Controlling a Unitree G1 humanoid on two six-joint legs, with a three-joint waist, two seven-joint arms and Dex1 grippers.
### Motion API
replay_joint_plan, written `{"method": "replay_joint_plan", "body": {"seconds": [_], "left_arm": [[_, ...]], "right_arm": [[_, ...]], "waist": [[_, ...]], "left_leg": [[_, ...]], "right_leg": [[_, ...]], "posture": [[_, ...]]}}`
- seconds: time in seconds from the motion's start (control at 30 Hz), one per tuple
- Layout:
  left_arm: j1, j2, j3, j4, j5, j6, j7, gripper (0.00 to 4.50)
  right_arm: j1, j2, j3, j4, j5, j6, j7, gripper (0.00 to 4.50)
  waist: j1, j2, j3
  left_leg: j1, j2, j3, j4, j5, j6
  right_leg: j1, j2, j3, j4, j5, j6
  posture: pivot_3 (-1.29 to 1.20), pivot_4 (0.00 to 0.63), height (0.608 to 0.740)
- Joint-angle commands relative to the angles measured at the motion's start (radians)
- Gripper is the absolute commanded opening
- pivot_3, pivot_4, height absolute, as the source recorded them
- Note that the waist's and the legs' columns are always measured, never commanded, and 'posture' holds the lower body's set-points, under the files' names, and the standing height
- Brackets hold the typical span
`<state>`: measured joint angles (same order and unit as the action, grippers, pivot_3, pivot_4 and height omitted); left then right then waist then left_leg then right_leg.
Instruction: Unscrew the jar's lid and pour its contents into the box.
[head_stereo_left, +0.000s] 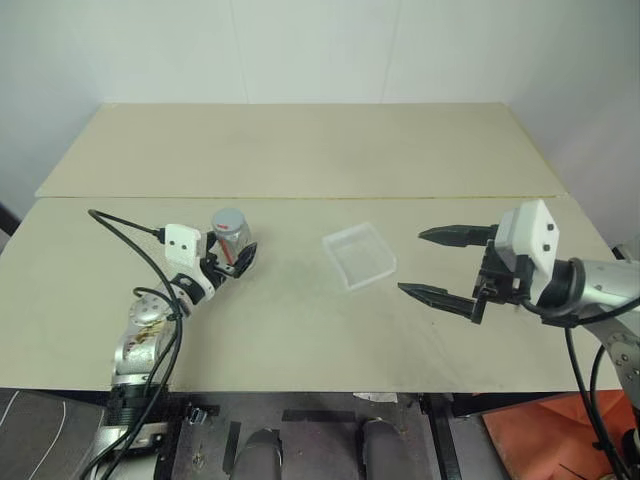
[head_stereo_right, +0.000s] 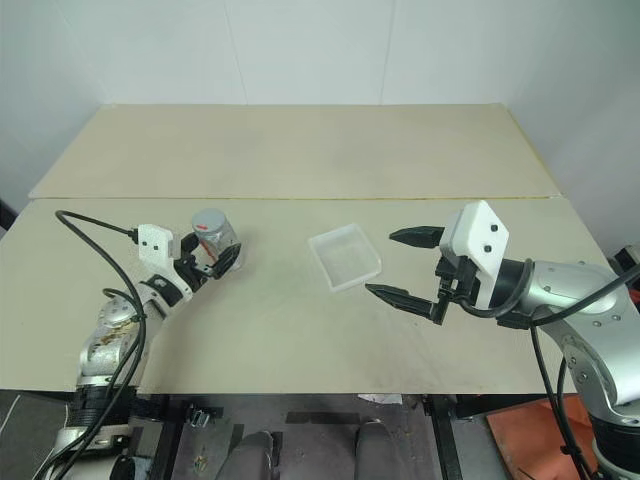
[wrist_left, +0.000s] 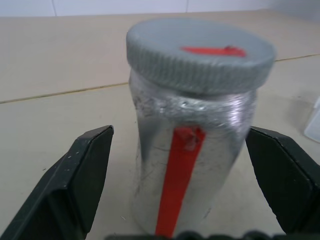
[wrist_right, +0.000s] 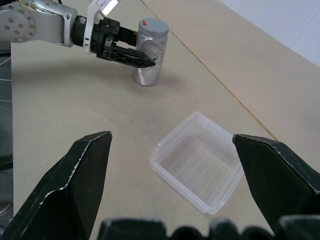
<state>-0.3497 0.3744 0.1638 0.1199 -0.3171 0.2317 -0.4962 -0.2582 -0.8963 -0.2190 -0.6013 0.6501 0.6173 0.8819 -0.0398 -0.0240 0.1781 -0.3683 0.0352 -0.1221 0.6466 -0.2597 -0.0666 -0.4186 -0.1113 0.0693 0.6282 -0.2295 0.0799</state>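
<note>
**Operator:** Where do things stand?

**Me:** The jar (head_stereo_left: 232, 237) stands upright on the tabletop (head_stereo_left: 300, 150) with its ribbed grey lid (wrist_left: 200, 55) screwed on. My left end effector (wrist_left: 190, 165) is wide open around it, one finger (wrist_left: 75, 175) on each side of the jar's body, with a gap showing on the left side in the left wrist view. So I straddle it but I am not gripping it. The box (head_stereo_left: 359, 256) lies flat to the right of the jar, well apart from it. My right end effector (head_stereo_left: 445, 263) hovers further right of the jar, beyond the box, also spread wide and holding nothing.

**Operator:** And the contents?

**Me:** I cannot see them; the jar's side is silvery and opaque, with a red strip down it.

**Operator:** What could go wrong from here?

**Me:** Mostly the closing. If one finger meets the jar before the other, I would judge it likely to slide or tip, since it is narrow and nothing steadies it. My fingers look set low on the body, so a push there might rock it over. If I clamp too lightly, the jar may spin with the lid when my right end effector twists it. And my right has to cross over the box to reach the lid; a low pass could knock that light tray out of place.
</note>
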Motion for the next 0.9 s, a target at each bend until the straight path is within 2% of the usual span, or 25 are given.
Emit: {"method": "replay_joint_plan", "body": {"seconds": [0.03, 0.1, 0.37, 0.6, 0.73, 0.9], "left_arm": [[-0.045, -0.025, -0.003, 0.036, 0.010, -0.060, 0.005, 4.49], [-0.059, -0.040, -0.007, 0.058, 0.013, -0.078, 0.004, 4.49], [-0.084, -0.051, -0.020, 0.122, 0.040, -0.130, -0.003, 2.00], [-0.088, -0.022, -0.034, 0.082, 0.048, -0.127, -0.034, 1.95], [-0.104, 0.067, -0.060, -0.049, -0.038, 0.009, -0.185, 1.95], [-0.150, 0.188, -0.074, -0.166, -0.198, 0.179, -0.422, 1.95]], "right_arm": [[-0.008, -0.015, -0.035, -0.035, 0.011, -0.022, 0.002, 4.50], [-0.004, -0.016, -0.038, -0.040, 0.010, -0.022, 0.001, 4.50], [-0.004, -0.015, -0.050, -0.055, 0.015, -0.020, -0.005, 4.50], [-0.009, 0.002, -0.041, -0.067, 0.028, -0.017, -0.022, 4.50], [-0.042, 0.023, -0.014, -0.060, 0.029, -0.016, -0.039, 4.50], [-0.167, 0.095, 0.052, -0.019, 0.054, 0.027, -0.095, 4.50]], "waist": [[0.001, 0.000, 0.000], [0.002, 0.000, 0.000], [0.000, 0.000, 0.000], [0.001, 0.000, 0.000], [-0.003, 0.000, 0.000], [-0.008, 0.000, 0.000]], "left_leg": [[0.000, 0.000, 0.000, 0.000, 0.000, 0.000], [0.000, 0.000, 0.000, 0.001, 0.000, 0.000], [0.000, 0.000, 0.000, 0.001, 0.000, 0.000], [0.000, 0.000, 0.000, 0.001, 0.000, 0.000], [-0.001, 0.000, 0.000, 0.001, 0.000, 0.000], [0.000, 0.000, 0.000, 0.000, 0.000, 0.000]], "right_leg": [[0.000, 0.000, 0.000, 0.000, 0.000, 0.000], [0.000, 0.000, 0.000, 0.000, 0.000, 0.000], [0.000, 0.000, 0.000, 0.000, 0.000, 0.000], [0.000, 0.000, 0.000, 0.000, 0.000, 0.000], [0.000, 0.000, 0.000, 0.000, 0.000, 0.000], [-0.001, 0.000, 0.000, 0.001, 0.000, 0.000]], "posture": [[0.00, 0.150, 0.740], [0.00, 0.150, 0.740], [0.00, 0.150, 0.740], [0.00, 0.150, 0.740], [0.00, 0.150, 0.740], [0.00, 0.150, 0.740]]}}
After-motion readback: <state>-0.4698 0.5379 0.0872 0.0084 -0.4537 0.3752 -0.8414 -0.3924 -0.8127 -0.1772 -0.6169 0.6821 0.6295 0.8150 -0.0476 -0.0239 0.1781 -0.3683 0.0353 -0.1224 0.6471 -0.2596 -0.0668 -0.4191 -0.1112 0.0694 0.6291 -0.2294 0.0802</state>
